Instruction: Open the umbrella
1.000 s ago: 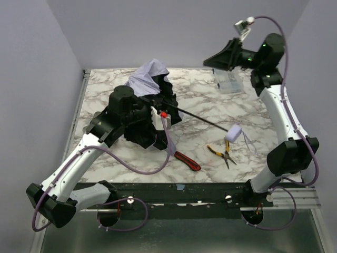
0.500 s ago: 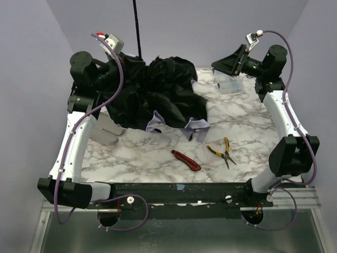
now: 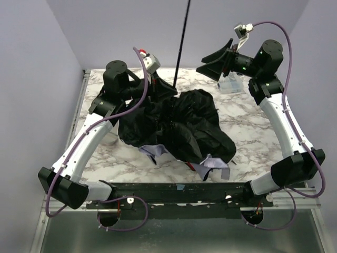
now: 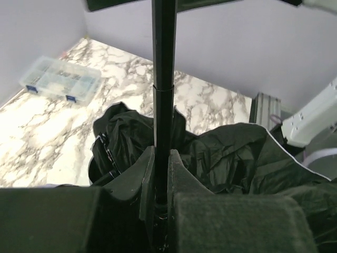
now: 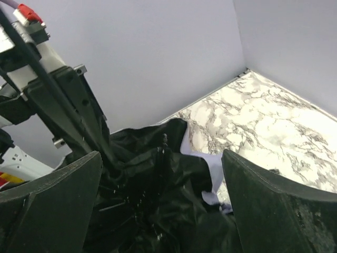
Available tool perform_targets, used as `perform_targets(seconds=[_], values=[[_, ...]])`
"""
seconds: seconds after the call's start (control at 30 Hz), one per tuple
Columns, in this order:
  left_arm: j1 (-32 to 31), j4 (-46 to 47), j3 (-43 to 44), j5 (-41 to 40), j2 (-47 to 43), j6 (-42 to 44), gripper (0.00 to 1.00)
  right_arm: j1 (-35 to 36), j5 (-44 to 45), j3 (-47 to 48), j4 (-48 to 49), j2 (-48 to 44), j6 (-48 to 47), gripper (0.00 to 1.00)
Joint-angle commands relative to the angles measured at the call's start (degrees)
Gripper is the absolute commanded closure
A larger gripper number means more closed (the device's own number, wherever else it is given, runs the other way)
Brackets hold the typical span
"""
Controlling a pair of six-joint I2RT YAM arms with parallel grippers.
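Observation:
The umbrella (image 3: 181,129) hangs crumpled from my left gripper above the middle of the marble table, black lining up, with pale lavender fabric showing at its front edge. Its thin black shaft (image 3: 182,39) rises steeply out of the top of the view; the handle is out of view. My left gripper (image 3: 164,89) is shut on the shaft (image 4: 162,105) just above the canopy (image 4: 237,153). My right gripper (image 3: 215,60) is open and empty, held high at the back right, apart from the shaft. In the right wrist view the canopy (image 5: 158,200) lies below its spread fingers (image 5: 274,211).
A clear plastic box (image 3: 231,84) sits at the back right under the right gripper and shows in the left wrist view (image 4: 60,79). The back wall stands close behind the shaft. The left arm (image 3: 84,142) stretches along the table's left side.
The umbrella canopy and left gripper have moved rightward and toward the table's middle, covering the cutter and pliers. The shaft now tilts right. The right gripper has moved left, nearer the shaft.

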Motion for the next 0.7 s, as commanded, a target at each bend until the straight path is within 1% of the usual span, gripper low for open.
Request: perform_targets(seconds=[0.0,0.13,0.2,0.37,0.5,0.67], values=[[-3.42,-0.74,-0.38,-0.45,-2.59,6.52,1.00,3.35,1.43,1.99,0.24,-0.16,-3.71,0.02],[-3.56,0.37,-0.67,-0.16,-2.31,5.00,1.00,5.99,-1.38,-1.85,6.48,-2.20,-1.70,0.01],[-3.82,0.61,-0.99,0.30,-2.32,4.42,1.00,7.36,-2.42,-3.37,7.98,-3.07,-1.04,0.01],[-5.11,0.04,-1.94,0.92,-2.44,5.14,1.00,10.60,-2.30,-4.91,7.33,-3.78,-1.73,0.01],[-6.32,-1.30,-2.19,0.82,-2.41,6.93,1.00,13.16,0.45,-3.92,4.25,-3.48,-5.23,0.01],[-7.27,-3.31,-1.90,0.76,-2.05,8.91,1.00,14.88,2.76,-2.41,4.28,-2.49,-5.93,0.12]])
